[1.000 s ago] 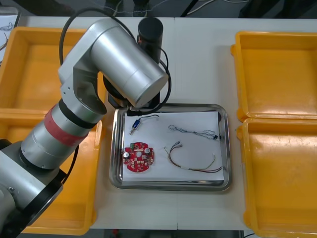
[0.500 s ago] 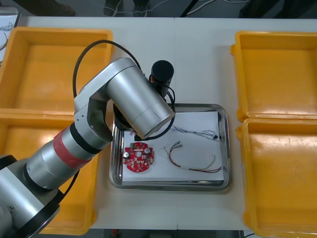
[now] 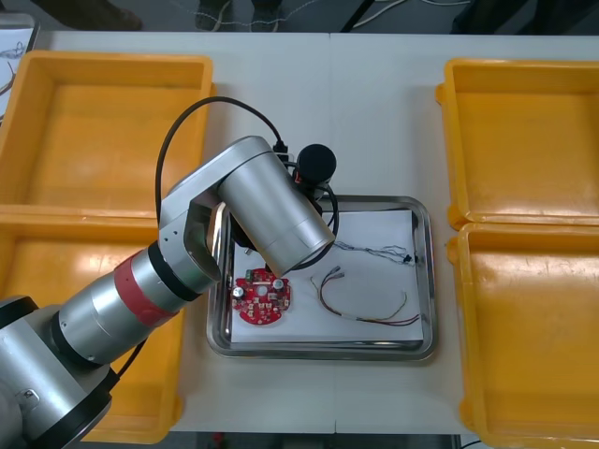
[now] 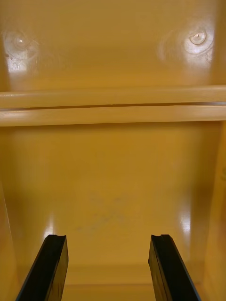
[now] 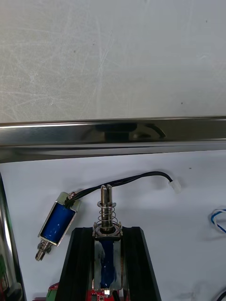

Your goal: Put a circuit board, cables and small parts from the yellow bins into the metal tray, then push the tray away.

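The left pincer [image 5: 108,231] clamps a small metal part [image 5: 107,261] — the right pincer [image 4: 107,241] spread wide.

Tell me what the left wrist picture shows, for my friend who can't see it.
The left gripper is shut on a small metal part with a blue body and a spring, above the white-lined metal tray. A second small metal part with a black cable lies beside it in the tray; the table is past the rim.
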{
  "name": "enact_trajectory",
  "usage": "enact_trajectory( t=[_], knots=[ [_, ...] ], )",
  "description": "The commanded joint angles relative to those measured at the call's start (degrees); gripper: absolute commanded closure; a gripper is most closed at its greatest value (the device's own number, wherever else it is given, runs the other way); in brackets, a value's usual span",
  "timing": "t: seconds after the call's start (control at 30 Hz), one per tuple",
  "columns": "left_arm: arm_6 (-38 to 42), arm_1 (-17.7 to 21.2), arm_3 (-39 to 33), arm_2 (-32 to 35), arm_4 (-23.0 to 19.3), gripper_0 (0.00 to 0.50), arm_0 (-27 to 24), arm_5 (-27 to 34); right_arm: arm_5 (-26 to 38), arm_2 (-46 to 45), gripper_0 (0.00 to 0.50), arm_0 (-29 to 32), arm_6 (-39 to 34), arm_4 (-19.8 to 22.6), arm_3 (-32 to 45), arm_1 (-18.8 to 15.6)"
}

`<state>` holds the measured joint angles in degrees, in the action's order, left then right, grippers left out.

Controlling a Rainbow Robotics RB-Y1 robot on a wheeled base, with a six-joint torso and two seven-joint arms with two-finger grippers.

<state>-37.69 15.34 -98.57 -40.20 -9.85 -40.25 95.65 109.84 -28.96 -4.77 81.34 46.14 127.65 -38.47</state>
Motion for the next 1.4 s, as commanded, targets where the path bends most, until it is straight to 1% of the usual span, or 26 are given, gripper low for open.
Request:
enact_trajectory(
  t=[0.03, 0.33, 0.4, 0.5, 0.53, 0.57, 0.6, 0.63, 0.67, 0.7, 1.17, 1.33, 1.4],
  knots=[
    [0.16, -1.19, -0.48, -1.55, 0.53, 0.5, 0.35, -0.99, 0.16, 0.31, 0.0, 1.08, -3.2, 0.09, 1.81, 0.59],
    [0.68, -1.28, -0.48, -2.6, -0.17, 0.498, 0.44, -1.52, 0.16, 0.4, 0.0, 1.08, -3.12, 0.17, 1.81, 0.59],
    [0.77, -1.19, -0.4, -2.78, -0.17, 0.481, 0.35, -1.52, 0.16, 0.4, 0.0, 1.08, -3.12, 0.26, 1.81, 0.59],
    [0.95, -1.19, -0.48, -2.86, -0.44, 0.373, 0.44, -1.52, 0.16, 0.4, 0.0, 1.08, -3.12, 0.35, 1.81, 0.59],
    [1.04, -1.28, -0.4, -2.86, -0.44, 0.356, 0.35, -1.52, 0.16, 0.4, 0.0, 1.08, -3.2, 0.35, 1.81, 0.59],
    [1.04, -1.19, -0.48, -2.86, -0.53, 0.318, 0.44, -1.61, 0.16, 0.4, 0.0, 1.08, -3.12, 0.35, 1.81, 0.59],
    [1.04, -1.28, -0.4, -2.86, -0.61, 0.209, 0.35, -1.69, 0.16, 0.4, 0.0, 1.08, -3.2, 0.35, 1.81, 0.59],
    [1.04, -1.28, -0.48, -2.86, -0.61, 0.15, 0.44, -1.78, 0.16, 0.4, 0.0, 1.08, -3.12, 0.35, 1.81, 0.59],
    [1.04, -1.19, -0.48, -2.86, -0.61, 0.042, 0.35, -1.78, 0.16, 0.4, 0.0, 1.08, -3.12, 0.35, 1.81, 0.59],
    [1.04, -1.28, -0.48, -2.86, -0.88, 0.0, 0.35, -1.78, 0.16, 0.4, 0.0, 1.08, -3.12, 0.35, 1.81, 0.59],
    [1.12, -1.28, -0.84, -2.69, -1.14, 0.0, 0.35, -1.96, 0.16, 0.49, 0.0, 1.08, -3.2, 0.53, 1.81, 0.59],
    [0.6, -0.14, -4.0, -0.05, -1.58, 0.0, 0.35, -0.29, 0.16, 0.49, 0.0, 1.08, -3.12, 0.53, 1.81, 0.59],
    [0.24, 0.56, -5.49, 1.79, -2.64, 0.0, 0.26, 1.03, 0.16, 0.49, 0.0, 1.08, -3.12, 0.61, 1.81, 0.59]
  ],
)
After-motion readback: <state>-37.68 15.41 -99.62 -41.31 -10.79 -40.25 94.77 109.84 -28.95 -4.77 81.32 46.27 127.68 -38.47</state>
